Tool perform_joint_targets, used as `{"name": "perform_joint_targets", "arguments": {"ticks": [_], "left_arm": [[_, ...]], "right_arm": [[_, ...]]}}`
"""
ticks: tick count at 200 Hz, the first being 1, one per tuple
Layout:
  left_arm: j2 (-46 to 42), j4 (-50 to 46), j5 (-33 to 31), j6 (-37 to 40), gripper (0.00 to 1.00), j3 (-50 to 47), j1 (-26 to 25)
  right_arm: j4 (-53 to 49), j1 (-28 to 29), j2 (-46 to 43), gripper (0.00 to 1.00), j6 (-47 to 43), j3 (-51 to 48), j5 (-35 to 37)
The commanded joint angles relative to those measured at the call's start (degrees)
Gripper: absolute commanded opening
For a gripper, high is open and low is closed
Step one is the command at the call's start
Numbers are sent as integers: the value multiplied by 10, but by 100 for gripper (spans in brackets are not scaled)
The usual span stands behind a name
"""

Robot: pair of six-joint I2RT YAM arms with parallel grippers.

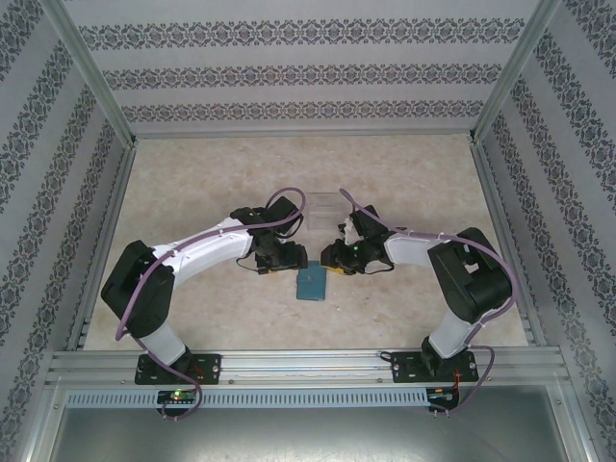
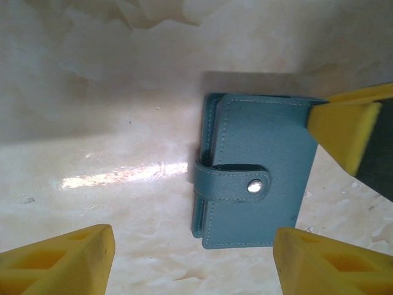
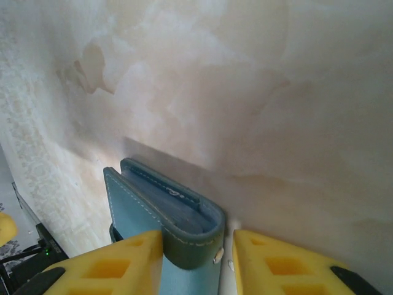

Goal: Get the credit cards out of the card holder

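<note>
1. Left claw [image 2: 193, 236] is seen released. Its yellow fingers [image 2: 61, 264] are spread wide at the lower corners of the left wrist frame, and nothing is held between them.
2. Right claw [image 3: 196, 243] is set astride one edge of the card holder [image 3: 132, 209] at the bottom of the right wrist frame. One finger is seen touching the teal cover and a thin gap is seen at the other, so whether the claw is clenched cannot be told.
3. The card holder [image 2: 258, 141] is laid flat on the pale marbled counter [image 2: 92, 123], right of centre in the left wrist frame. It is folded shut, with its strap [image 2: 224, 184] fastened by a silver snap [image 2: 255, 186].
4. A yellow finger of the right claw is seen touching its upper right corner there.
5. From above, the card holder [image 1: 312, 285] is found just below the frame's centre, between the two claws, and a clear box [image 1: 325, 205] is placed above it, apart.
</note>
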Motion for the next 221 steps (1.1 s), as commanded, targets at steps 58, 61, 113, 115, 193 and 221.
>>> {"name": "perform_joint_targets", "arguments": {"ticks": [58,61,113,115,193,221], "left_arm": [[33,17,46,30,57,17,-2],[37,15,47,32,56,20,-3],[103,-16,44,50,44,77,-33],[105,-17,44,50,44,78,-34],[169,-64,22,68,38,131,-52],[181,-82,-1,68,37,134,-57]], "right_arm": [[50,4,21,22,18,-22,-23],[49,4,21,22,19,-22,-23],[43,5,21,17,17,-21,-23],[43,5,21,17,17,-21,-23],[33,4,20,12,15,-17,-21],[30,4,22,11,16,-17,-20]]}}
